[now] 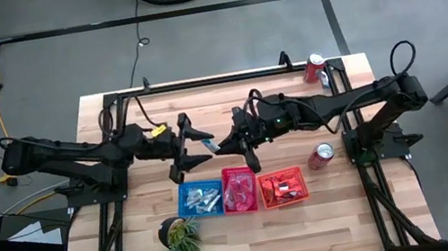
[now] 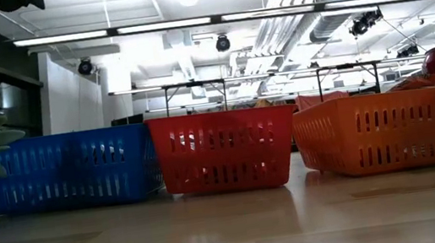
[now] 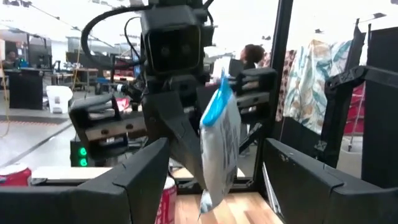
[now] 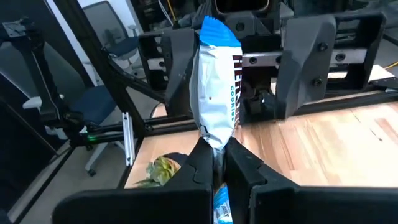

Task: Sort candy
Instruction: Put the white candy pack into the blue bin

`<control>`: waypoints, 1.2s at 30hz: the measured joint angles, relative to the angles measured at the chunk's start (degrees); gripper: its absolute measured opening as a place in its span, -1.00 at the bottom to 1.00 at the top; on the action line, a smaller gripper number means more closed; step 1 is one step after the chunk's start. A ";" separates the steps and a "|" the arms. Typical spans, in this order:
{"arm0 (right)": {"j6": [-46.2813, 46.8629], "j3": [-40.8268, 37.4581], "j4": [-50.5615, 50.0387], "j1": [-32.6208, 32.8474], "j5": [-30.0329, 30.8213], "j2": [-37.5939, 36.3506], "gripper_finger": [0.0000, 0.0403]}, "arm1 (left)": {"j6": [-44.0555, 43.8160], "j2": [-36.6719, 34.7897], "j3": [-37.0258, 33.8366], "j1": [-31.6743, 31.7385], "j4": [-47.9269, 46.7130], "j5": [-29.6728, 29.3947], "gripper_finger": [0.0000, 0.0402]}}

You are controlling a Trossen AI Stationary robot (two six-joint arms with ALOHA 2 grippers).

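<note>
The right end effector [image 4: 214, 163] pinches a blue and silver candy [image 4: 216, 93] in the air above the bench [image 1: 251, 230]. The left end effector [image 1: 188, 142] waits partly open, facing it. I think a handover comes next, then a drop into the blue basket [image 1: 184, 190].

Light comes from above: long ceiling strip lights [image 2: 211, 18] glare white across the top of the low view, washing out detail near them, while the wooden table [image 1: 251, 230] below shows soft pale reflections and only faint shadows under the 3 baskets. The high view is evenly lit, with short soft shadows beneath both arms. The left wrist view is backlit; its upper background is blown out and the dark fingers [image 3: 134, 180] close to the lens are blurred. The right wrist view is bright, its near fingers [image 4: 242, 165] soft.
</note>
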 joint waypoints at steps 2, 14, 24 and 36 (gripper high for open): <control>0.02 0.00 -0.27 0.00 0.00 0.00 -1.00 | 0.10 -0.05 0.02 0.00 0.57 -0.21 0.19; 0.04 0.00 -0.71 0.08 -0.15 0.00 -0.91 | -0.39 -0.17 0.02 0.02 0.28 -0.21 -0.92; 4.57 0.00 -6.14 -0.37 6.14 -1.90 -0.35 | -1.08 -9.28 0.02 3.26 -12.93 -0.43 -0.98; 9.14 0.00 -39.51 1.98 9.58 -5.22 0.14 | -12.05 -21.43 -5.46 3.67 -29.27 -5.28 -0.99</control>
